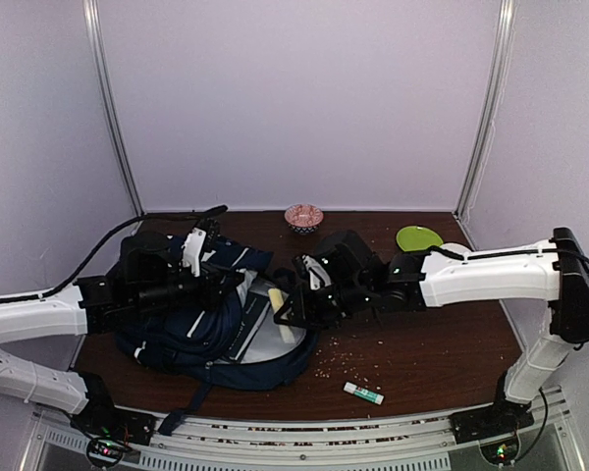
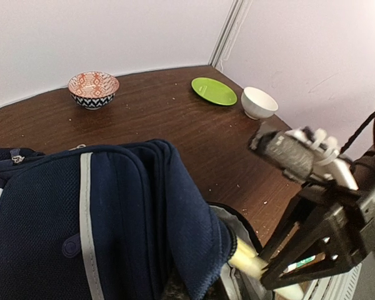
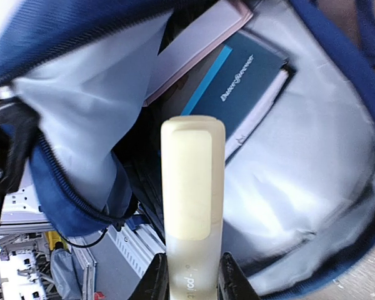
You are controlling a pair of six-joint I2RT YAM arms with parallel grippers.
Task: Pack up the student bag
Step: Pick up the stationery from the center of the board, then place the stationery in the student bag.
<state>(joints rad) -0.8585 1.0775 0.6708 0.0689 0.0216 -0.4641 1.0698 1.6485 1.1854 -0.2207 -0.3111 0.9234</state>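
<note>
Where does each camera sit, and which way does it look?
Top external: high behind the arms, looking down on the brown table; left arm and right arm meet at the navy-blue fabric backpack.
Left wrist: on the left arm, looking across the backpack to the far wall; the right arm's jaws show.
Right wrist: on the right arm, looking into the backpack; its jaws grip a pale-yellow plastic tube.
All show that tube.

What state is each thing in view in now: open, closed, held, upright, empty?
student bag: unzipped, mouth open
pale bottle: capped, held over the bag's mouth
right gripper: shut on the pale bottle
blue book: closed, inside the bag
patterned bowl: upright, empty
green plate: flat, empty
white bowl: upright, empty
glue stick: lying on its side
</note>
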